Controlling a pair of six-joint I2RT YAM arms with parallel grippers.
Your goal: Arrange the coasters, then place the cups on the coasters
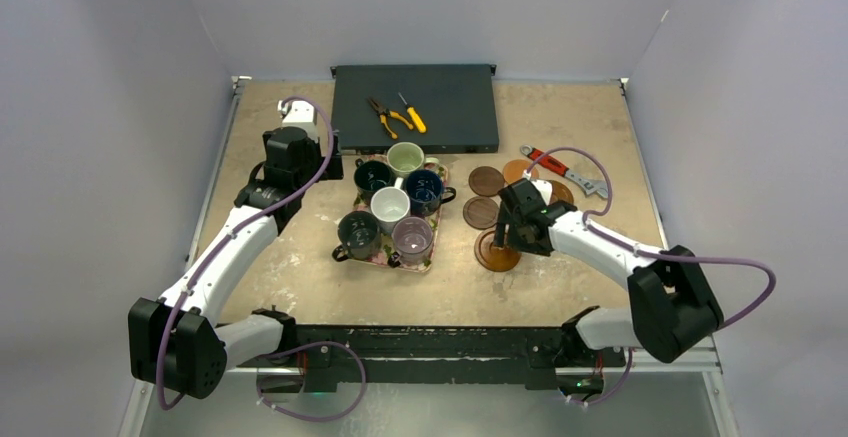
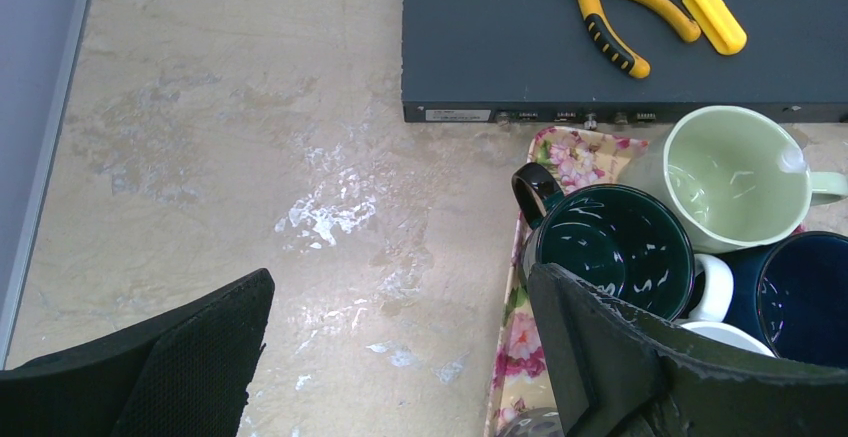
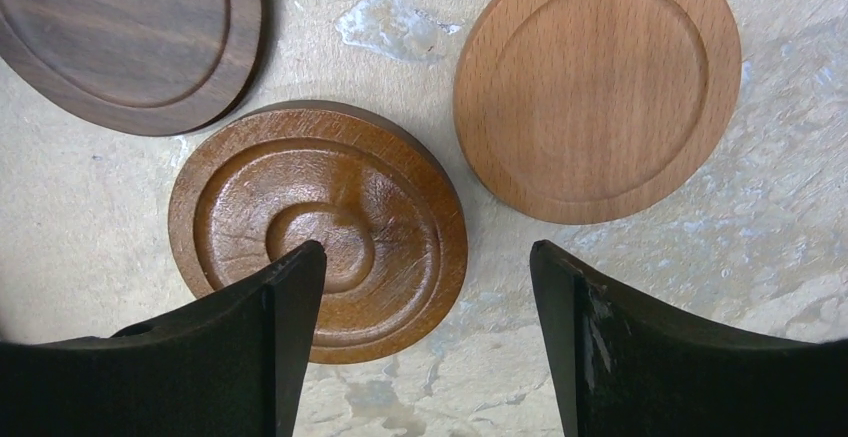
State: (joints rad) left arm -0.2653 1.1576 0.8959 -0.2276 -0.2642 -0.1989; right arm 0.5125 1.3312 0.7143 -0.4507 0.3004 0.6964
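My right gripper (image 3: pixel 428 269) hangs open just above a reddish-brown ringed coaster (image 3: pixel 318 229) that lies flat on the table (image 1: pixel 300 277). Its left finger is over the disc and nothing is held. Close by lie a dark brown coaster (image 3: pixel 130 37) and a light tan coaster (image 3: pixel 598 87). From above, the ringed coaster (image 1: pixel 497 254) sits right of the floral tray (image 1: pixel 439 215), with two dark discs (image 1: pixel 487 179) behind it. Several cups stand on the tray, among them pale green (image 2: pixel 735 177), dark teal (image 2: pixel 610 247) and navy (image 2: pixel 800 292). My left gripper (image 2: pixel 400 277) is open and empty at the tray's left edge.
A black flat box (image 1: pixel 415 107) at the back carries yellow-handled pliers (image 1: pixel 388 115) and a screwdriver (image 1: pixel 412 112). A red-handled wrench (image 1: pixel 560 169) lies behind the coasters. Grey walls close in both sides.
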